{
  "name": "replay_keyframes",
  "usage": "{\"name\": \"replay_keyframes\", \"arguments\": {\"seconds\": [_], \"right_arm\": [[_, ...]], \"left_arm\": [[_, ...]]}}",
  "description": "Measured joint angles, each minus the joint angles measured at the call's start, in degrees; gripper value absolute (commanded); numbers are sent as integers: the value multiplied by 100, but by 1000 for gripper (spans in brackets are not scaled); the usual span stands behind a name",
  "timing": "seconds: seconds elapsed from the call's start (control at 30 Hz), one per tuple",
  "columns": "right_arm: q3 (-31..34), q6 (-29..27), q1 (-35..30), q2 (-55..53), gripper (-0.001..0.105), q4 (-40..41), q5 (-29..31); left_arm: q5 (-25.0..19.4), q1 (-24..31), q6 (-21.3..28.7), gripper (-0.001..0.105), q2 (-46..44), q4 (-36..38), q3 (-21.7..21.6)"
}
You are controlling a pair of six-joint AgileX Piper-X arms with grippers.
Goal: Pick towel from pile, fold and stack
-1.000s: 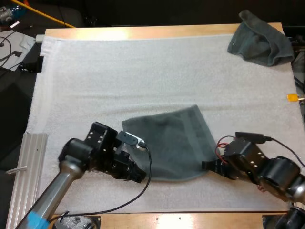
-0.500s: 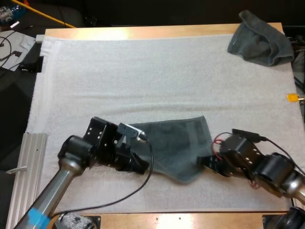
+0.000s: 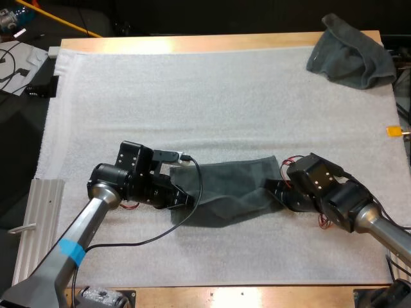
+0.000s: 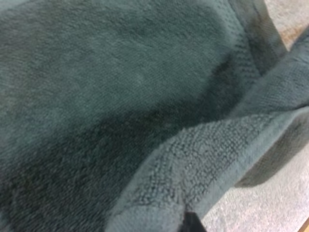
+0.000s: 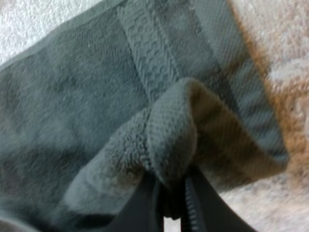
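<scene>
A dark grey-green towel [image 3: 232, 190] lies half doubled over on the white mat [image 3: 192, 96], near the table's front middle. My left gripper [image 3: 184, 197] is at the towel's left end, shut on its raised near edge. In the left wrist view that folded edge [image 4: 207, 159] runs over the flat towel, and one black fingertip [image 4: 191, 223] shows under it. My right gripper [image 3: 274, 190] is shut on the towel's right end. In the right wrist view its two fingers [image 5: 145, 205] pinch a bunched fold [image 5: 170, 130] of towel from both sides.
A crumpled towel [image 3: 352, 52] sits at the mat's far right corner. A ribbed metal rail [image 3: 37, 224] lies off the mat's left front edge. The mat stretches bare between the two towels.
Both grippers have carried the towel's near edge away from the table's front, toward the far edge. The flat towel has become a narrower, doubled band.
</scene>
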Motion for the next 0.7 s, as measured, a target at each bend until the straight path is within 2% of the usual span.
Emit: {"name": "replay_keyframes", "arguments": {"seconds": [0.3, 0.7], "right_arm": [[0, 132, -402, 470, 0, -325, -286], [0, 256, -495, 814, 0, -671, -291]], "left_arm": [[-197, 264, -57, 0, 267, -290, 0], [-499, 330, -108, 0, 472, -541, 0]]}}
